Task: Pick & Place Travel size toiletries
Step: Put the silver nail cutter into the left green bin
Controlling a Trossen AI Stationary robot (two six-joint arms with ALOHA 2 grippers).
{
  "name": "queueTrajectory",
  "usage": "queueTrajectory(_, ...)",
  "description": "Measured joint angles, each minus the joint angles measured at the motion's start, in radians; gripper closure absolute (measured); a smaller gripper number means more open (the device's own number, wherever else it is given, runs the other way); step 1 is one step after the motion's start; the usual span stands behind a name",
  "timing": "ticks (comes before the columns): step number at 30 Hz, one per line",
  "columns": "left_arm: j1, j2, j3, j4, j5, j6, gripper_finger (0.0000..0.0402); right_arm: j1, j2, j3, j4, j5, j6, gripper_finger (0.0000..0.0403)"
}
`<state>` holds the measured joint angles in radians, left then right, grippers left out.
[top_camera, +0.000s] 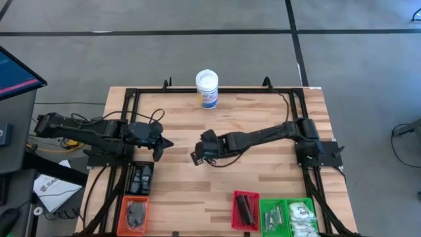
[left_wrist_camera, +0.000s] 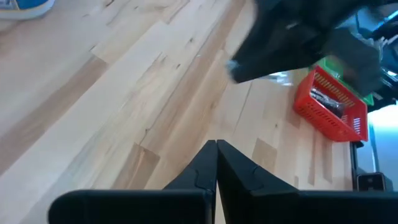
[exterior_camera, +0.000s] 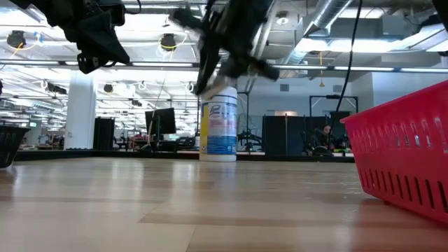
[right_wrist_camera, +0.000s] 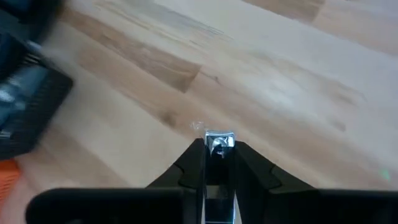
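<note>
A pale wood table (top_camera: 217, 178) stands on grey floor in an open workshop. Mid-table, raised, the right gripper (right_wrist_camera: 217, 146) pinches a small silvery item (right_wrist_camera: 219, 142). The left gripper (left_wrist_camera: 216, 149), fingers pressed together, hangs near the table's left edge.

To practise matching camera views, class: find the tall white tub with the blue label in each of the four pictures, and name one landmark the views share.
High view: the tall white tub with the blue label stands at the table's far edge, centre.
Low view: upright mid-picture, behind the raised arms.
Left wrist view: only its edge shows, in the picture's corner.
Right wrist view: not in it.
Shared landmark: the red slotted tray.
</note>
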<state>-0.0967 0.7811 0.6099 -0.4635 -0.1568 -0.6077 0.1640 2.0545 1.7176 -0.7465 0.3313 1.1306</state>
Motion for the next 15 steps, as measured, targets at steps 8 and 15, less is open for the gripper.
queueTrajectory(8,-0.001,0.000,0.000,0.015,0.062,0.039,0.0402,0.141,-0.052,0.002,-0.108,0.090,0.273,0.0354)
queueTrajectory(15,-0.010,0.000,0.000,0.032,0.077,0.021,0.0402,0.284,-0.054,0.002,-0.210,0.107,0.490,0.0354)
